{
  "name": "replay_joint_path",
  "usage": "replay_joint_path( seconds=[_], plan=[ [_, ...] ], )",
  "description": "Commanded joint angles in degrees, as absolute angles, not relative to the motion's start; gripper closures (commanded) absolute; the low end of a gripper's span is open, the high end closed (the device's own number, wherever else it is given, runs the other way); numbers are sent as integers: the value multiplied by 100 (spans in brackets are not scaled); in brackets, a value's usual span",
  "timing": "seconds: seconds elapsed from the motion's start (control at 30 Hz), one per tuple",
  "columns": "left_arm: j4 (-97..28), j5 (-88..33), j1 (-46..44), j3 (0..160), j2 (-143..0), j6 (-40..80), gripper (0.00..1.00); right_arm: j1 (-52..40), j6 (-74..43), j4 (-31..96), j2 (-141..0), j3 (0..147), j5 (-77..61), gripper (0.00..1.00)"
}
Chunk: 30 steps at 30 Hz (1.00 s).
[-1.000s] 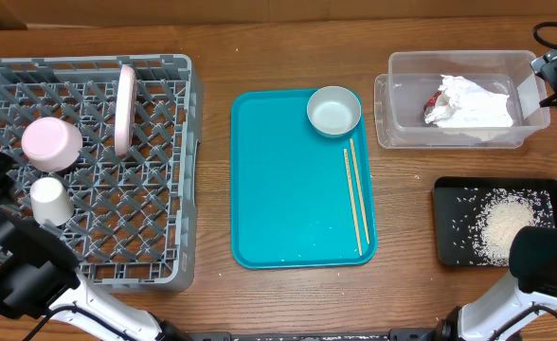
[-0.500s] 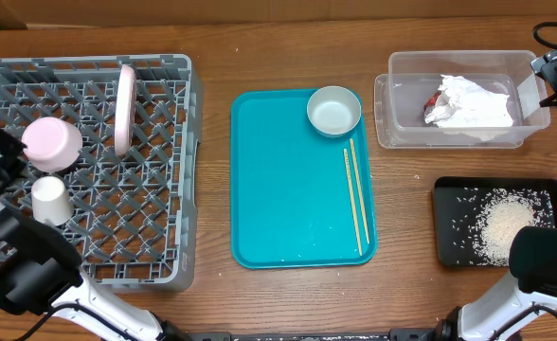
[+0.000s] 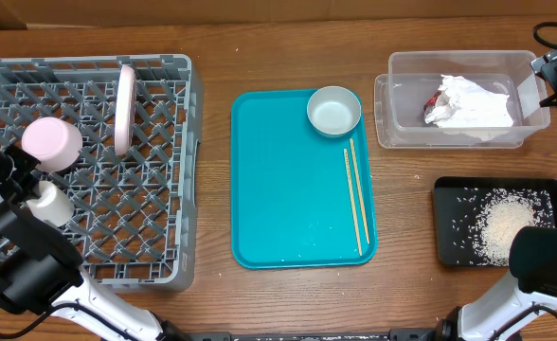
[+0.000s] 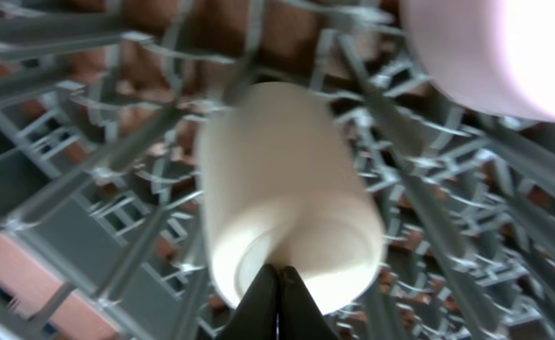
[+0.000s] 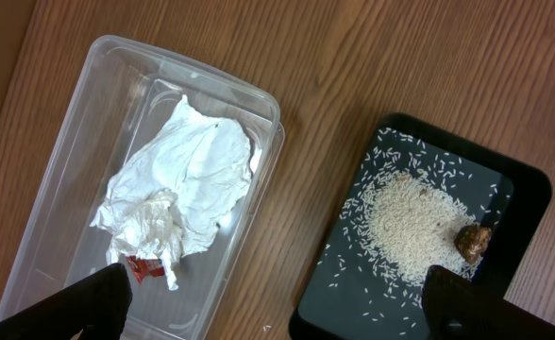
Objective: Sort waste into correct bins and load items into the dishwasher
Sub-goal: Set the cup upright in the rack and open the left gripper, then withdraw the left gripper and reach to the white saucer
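Since a second ago, the small white cup [image 4: 287, 189] has tipped sideways on the grey lattice dish rack [image 3: 155, 237]. Left gripper [image 4: 277, 279]: fingers pressed together at its rim. Right gripper [image 5: 292, 307]: spread, empty. Cup probably light, rigid, slick, breakable; grasp across the rim wall.

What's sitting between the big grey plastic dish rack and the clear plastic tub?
In the overhead view, a flat teal tray lies between the grey dish rack and clear tub, carrying a small pale bowl and two thin wooden chopsticks.
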<state>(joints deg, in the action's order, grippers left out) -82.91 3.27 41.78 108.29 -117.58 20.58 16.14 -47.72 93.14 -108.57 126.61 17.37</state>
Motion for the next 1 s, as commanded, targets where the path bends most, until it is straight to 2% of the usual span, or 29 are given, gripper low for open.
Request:
replay_joint_path(
  seconds=[0.0, 0.2, 0.5, 0.6, 0.77, 0.8, 0.83, 0.87, 0.9, 0.93, 0.97],
  plan=[
    [-8379, 908, 4386, 10866, -11758, 2502, 96, 1632, -4755, 9312, -10768, 12709, 1796, 0],
    [-8493, 823, 4707, 10873, -11747, 2580, 96, 1632, -4757, 9312, -10768, 12709, 1793, 0],
    [-8702, -143, 4709, 11502, -11209, 2576, 96, 1632, -4755, 9312, -10768, 12709, 1793, 0],
    [-8650, -819, 4556, 11889, -10777, 2438, 96, 1632, -4755, 9312, -10768, 12709, 1796, 0],
    [-8267, -2788, 4075, 12289, -9946, 2206, 93, 1632, -4757, 9312, -10768, 12709, 1796, 0],
    [-8171, -3177, 3931, 12289, -9817, 2206, 88, 1632, -4757, 9312, -10768, 12709, 1796, 0],
    [-8031, -3623, 3730, 12289, -9695, 2204, 65, 1632, -4755, 9312, -10768, 12709, 1796, 0],
    [-7813, -4163, 3426, 12289, -9581, 2187, 34, 1632, -4757, 9312, -10768, 12709, 1793, 0],
    [-7640, -4508, 3183, 12289, -9529, 2137, 14, 1632, -4757, 9312, -10768, 12709, 1796, 0],
    [-7424, -4814, 2858, 12289, -9489, 2018, 1, 1632, -4755, 9312, -10768, 12709, 1793, 0],
    [-7210, -4971, 2458, 12289, -9474, 1874, 0, 1632, -4755, 9312, -10768, 12709, 1796, 0]
  ],
)
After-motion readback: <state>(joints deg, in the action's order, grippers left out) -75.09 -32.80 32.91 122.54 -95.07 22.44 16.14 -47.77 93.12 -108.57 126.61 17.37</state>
